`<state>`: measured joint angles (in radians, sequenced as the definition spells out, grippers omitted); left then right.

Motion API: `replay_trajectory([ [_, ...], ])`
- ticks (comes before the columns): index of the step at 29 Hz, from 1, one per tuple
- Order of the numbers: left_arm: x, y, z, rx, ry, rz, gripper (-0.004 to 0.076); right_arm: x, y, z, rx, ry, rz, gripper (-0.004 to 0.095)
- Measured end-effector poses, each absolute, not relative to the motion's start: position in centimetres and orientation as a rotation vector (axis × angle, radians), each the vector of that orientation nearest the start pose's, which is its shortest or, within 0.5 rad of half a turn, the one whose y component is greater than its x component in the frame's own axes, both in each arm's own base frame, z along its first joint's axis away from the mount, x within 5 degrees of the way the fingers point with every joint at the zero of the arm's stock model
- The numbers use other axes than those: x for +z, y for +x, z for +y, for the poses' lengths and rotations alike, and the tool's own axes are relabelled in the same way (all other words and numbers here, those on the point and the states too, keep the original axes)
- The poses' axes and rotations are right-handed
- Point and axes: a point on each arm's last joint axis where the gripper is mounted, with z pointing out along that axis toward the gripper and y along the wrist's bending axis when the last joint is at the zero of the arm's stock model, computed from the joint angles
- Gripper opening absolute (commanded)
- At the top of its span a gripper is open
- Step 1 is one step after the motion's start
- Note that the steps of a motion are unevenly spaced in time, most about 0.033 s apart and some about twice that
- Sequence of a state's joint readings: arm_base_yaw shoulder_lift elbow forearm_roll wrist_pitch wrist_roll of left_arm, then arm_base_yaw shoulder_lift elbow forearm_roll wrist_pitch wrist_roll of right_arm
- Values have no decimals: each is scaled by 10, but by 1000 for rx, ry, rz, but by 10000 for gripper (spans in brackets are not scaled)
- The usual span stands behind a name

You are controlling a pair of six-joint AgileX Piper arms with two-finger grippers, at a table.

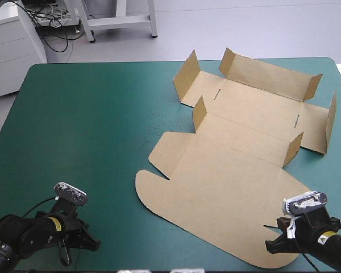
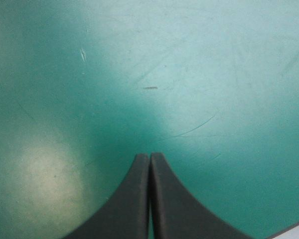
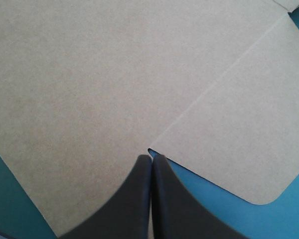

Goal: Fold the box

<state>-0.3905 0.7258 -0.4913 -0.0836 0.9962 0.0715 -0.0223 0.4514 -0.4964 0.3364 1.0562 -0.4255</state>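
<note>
High view: box (image 1: 250, 122) lies mostly flat on right half of desk (image 1: 91, 125), far flaps (image 1: 267, 74) half raised, lid panel (image 1: 216, 187) near. Left tool (image 1: 92, 244) on bare desk, well apart from box. Right tool (image 1: 273, 245) over near right corner.

Left wrist view: fingers together, nothing held.

Right wrist view: fingers together at cut beside rounded flap (image 3: 239, 139). Risk — closed tip shoves unbraced sheet instead of lifting it; far flaps likely to spring back.

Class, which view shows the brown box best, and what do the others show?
The high view: the whole box lies flat, far flaps raised. The right wrist view shows only plain board and a notch by the shut right end effector. The left wrist view shows only teal-green cover.
</note>
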Motion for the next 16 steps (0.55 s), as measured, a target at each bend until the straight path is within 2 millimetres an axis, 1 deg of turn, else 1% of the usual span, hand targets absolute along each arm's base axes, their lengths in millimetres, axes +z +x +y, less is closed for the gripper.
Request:
replay_trajectory([
  [4, 242, 93, -45, -202, 584, 2662, -32, 284, 63, 25, 228, -384, 2352, -21],
  [8, 242, 93, -45, -202, 584, 2662, -32, 310, 62, 23, 186, -369, 2278, -18],
  [11, 242, 93, -45, -202, 584, 2662, -32, 329, 59, 20, 146, -344, 2227, 12],
  [14, 242, 93, -45, -202, 584, 2662, -32, 347, 55, 17, 100, -308, 2183, 102],
  [16, 242, 93, -45, -202, 584, 2662, -32, 357, 53, 15, 74, -275, 2164, 199],
])
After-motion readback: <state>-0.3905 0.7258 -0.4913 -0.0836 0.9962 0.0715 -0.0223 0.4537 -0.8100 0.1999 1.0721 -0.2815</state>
